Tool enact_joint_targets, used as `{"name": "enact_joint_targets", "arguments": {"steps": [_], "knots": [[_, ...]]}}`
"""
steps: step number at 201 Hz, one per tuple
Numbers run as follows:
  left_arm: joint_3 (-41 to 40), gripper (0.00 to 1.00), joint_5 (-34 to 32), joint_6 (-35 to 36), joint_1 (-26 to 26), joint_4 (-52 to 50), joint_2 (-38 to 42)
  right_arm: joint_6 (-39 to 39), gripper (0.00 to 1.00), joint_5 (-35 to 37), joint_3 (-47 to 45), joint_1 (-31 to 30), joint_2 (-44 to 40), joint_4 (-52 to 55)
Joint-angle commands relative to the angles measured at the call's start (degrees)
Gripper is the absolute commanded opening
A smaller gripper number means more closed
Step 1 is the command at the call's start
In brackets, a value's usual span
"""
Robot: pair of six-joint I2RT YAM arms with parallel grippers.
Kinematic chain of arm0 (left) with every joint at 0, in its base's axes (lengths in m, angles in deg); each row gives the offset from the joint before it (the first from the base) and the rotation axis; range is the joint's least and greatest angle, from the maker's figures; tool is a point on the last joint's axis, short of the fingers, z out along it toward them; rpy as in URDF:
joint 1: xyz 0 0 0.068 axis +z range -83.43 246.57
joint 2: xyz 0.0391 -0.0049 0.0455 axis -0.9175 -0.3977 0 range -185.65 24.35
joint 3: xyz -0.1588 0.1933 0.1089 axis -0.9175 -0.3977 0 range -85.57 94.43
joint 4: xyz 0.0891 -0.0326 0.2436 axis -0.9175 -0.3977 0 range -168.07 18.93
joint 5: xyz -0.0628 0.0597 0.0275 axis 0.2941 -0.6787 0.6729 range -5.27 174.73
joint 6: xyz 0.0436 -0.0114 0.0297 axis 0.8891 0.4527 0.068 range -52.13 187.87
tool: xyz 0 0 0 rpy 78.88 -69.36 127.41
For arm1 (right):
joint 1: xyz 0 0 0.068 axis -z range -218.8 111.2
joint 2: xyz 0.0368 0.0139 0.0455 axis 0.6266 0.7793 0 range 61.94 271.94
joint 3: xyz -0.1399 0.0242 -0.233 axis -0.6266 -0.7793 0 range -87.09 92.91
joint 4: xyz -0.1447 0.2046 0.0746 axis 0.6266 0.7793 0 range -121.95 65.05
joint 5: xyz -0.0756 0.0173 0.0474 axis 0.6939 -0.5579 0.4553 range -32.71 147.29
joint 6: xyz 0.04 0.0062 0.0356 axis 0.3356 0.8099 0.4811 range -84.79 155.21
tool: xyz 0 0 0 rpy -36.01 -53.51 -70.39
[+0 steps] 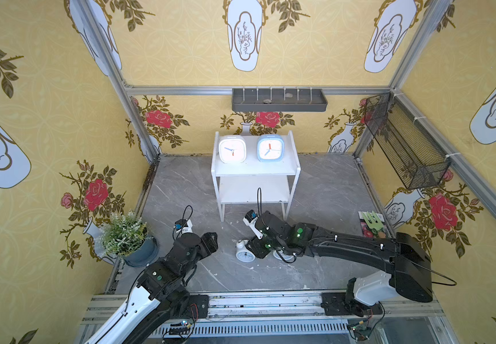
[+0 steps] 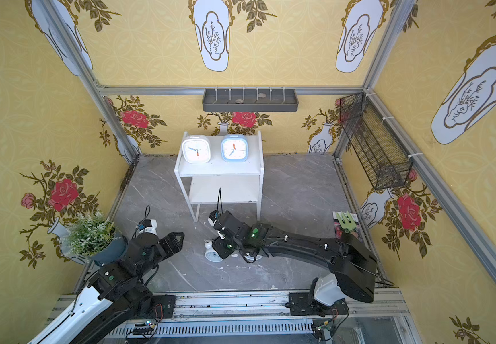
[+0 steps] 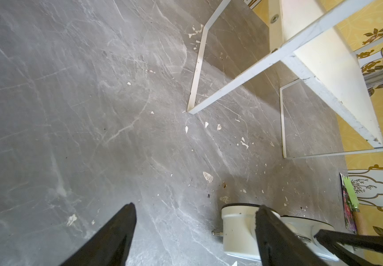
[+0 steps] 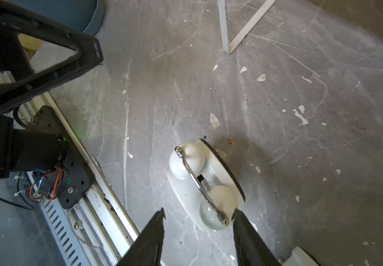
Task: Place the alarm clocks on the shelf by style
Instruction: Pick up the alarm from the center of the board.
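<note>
My right gripper [image 4: 199,211] hovers, jaws apart, beside a round white twin-bell alarm clock [image 4: 205,182] on the grey marbled tabletop [image 4: 312,76]; my left gripper [image 3: 196,206] gapes empty. A white rounded-square clock [image 1: 232,149] and its light-blue twin [image 1: 270,148] top the white two-tier shelf [image 1: 255,170].

Four alarm clocks in all: two rounded-square, one white clock [image 1: 232,149] and one light blue clock [image 1: 270,148]; two round twin-bell, one exposed twin-bell clock [image 1: 244,253] and one mostly hidden twin-bell clock [image 4: 299,256]. One shelf [image 1: 255,169] with two tiers. One potted plant [image 1: 127,235], one grey wall tray [image 1: 279,107], one black mesh basket [image 1: 407,149]
</note>
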Motion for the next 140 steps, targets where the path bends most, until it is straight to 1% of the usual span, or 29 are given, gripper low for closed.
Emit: {"name": "enact_joint_targets", "arguments": {"steps": [1, 15, 52, 140], "knots": [[-0.8, 0.85, 0.6, 1.2, 0.0, 1.8, 0.0, -1.0, 0.46, 0.1, 0.8, 0.0, 1.1, -2.4], [-1.2, 0.85, 0.7, 1.1, 0.0, 2.0, -0.1, -1.0, 0.44, 0.9, 1.2, 0.1, 1.7, -3.0], [-1.7, 0.85, 1.4, 1.2, 0.0, 2.7, 0.2, -1.7, 0.40, 0.3, 2.1, 0.3, 3.6, -4.4], [-2.2, 0.85, 0.8, 1.2, 0.0, 2.6, -0.5, -1.2, 0.20, 0.1, 1.1, 0.3, 3.1, -5.1]]}}
